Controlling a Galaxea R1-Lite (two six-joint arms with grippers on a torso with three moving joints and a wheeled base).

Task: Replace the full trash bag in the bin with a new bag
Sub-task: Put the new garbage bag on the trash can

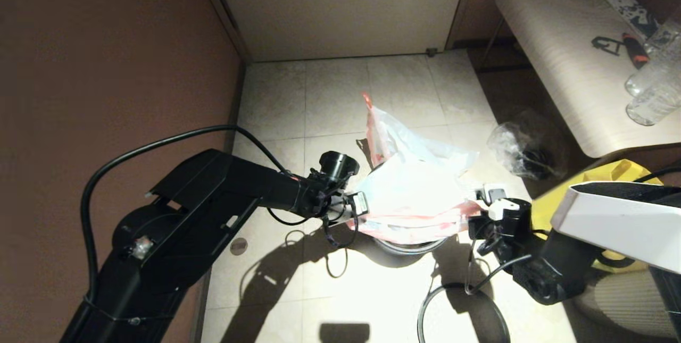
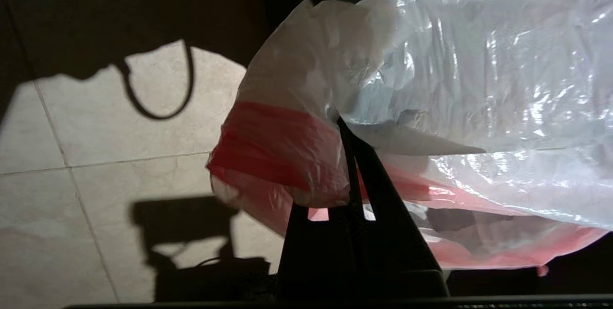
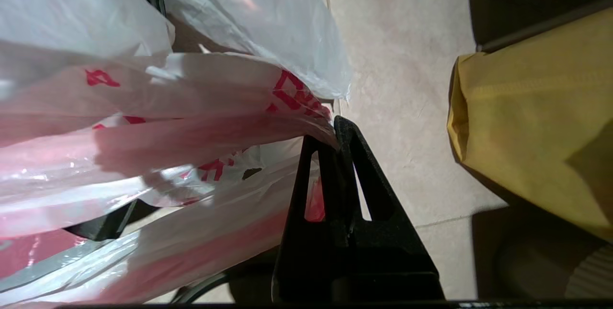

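Head view, near to far: bin point(image 1: 409, 248) at centre floor, mostly covered; left gripper point(image 1: 357, 206) and right gripper point(image 1: 481, 200), both clenched on the new bag point(image 1: 409, 199), spread it over the rim, not yet seated; full trash bag point(image 1: 396, 135) just behind.

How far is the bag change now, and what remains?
In hand: both tools, left tool and right tool, are shut on the new bag, stretched between them over the bin. The see-through full trash bag rests on the floor behind. Left: fitting the new bag inside and over the rim.
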